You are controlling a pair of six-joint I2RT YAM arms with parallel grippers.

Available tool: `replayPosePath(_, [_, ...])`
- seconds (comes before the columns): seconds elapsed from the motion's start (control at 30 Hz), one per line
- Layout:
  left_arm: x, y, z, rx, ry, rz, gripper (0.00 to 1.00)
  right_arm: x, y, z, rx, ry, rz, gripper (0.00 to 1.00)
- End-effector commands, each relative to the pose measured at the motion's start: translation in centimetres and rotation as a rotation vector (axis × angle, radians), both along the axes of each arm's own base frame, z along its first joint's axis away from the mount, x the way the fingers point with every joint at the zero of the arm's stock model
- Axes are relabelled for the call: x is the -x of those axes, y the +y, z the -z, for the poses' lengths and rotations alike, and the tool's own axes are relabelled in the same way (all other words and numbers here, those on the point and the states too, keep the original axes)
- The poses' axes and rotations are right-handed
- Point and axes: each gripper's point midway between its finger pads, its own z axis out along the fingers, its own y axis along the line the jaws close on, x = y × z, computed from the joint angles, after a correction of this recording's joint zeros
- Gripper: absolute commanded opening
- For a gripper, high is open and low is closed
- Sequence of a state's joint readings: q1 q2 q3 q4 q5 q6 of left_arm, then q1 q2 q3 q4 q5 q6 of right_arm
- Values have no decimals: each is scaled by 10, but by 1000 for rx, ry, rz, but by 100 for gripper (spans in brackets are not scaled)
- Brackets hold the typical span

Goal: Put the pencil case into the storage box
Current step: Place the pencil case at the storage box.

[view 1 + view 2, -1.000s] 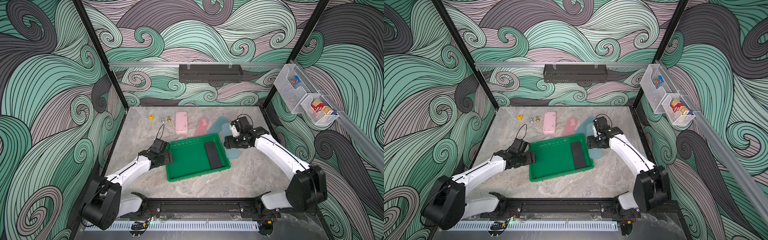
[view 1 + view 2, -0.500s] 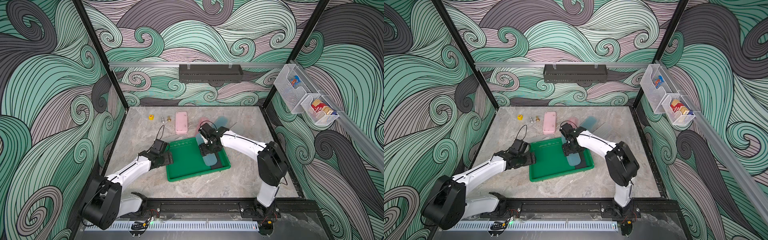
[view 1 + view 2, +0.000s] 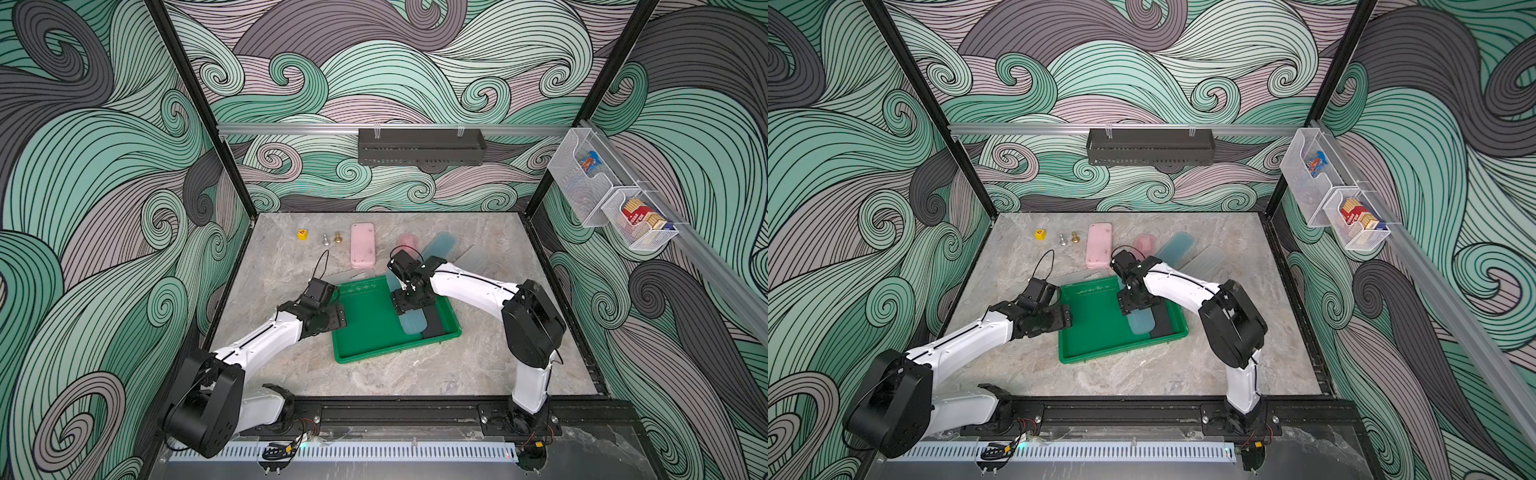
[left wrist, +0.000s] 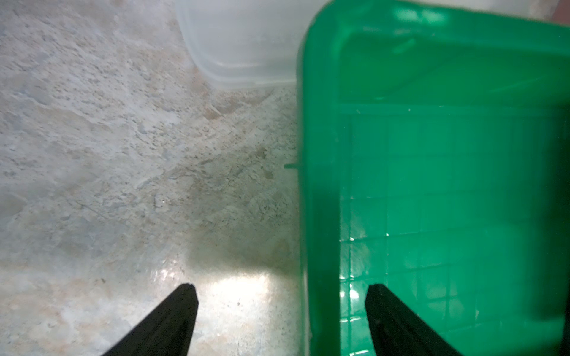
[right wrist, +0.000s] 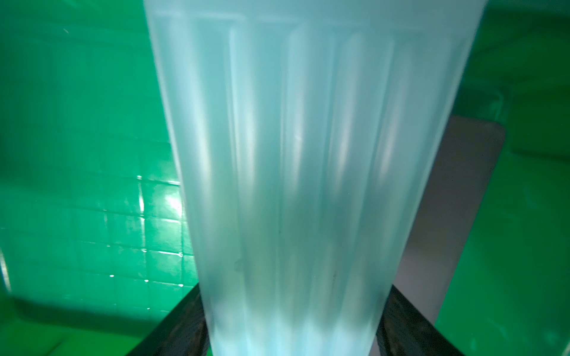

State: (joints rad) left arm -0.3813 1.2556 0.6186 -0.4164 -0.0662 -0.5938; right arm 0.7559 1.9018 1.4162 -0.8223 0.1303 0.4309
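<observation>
The right gripper (image 5: 293,308) is clenched around the middle of the pale blue pencil case (image 5: 308,138), with a finger on each long side. The case reaches out low over the floor of the green storage box (image 3: 365,320). Whether it touches the floor I cannot tell. Just beside it, perhaps partly under its edge, lies a black case (image 3: 437,322). The left gripper (image 4: 280,292) stands released, its fingers astride the box wall, one inside and one over the table (image 4: 108,154), and it grips nothing. I see two dangers. If let go here, the blue case may settle tilted on the black one. Also the box is not clamped, so a push could slide it.
</observation>
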Motion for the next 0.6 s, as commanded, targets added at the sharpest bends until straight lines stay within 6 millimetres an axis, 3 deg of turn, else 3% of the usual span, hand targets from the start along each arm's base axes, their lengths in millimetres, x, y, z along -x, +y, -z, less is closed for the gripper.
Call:
replayPosePath(0.0, [-1,1,3,-1,8,4,89,16,-5,4,18,32,9,64])
replayPosePath(0.33, [0,1,3,0,10,4,89,29,-8,18,46,69,0,64])
replayPosePath(0.57, [0,1,2,-1,8,4,90,37,-10,14,45,59,1,66])
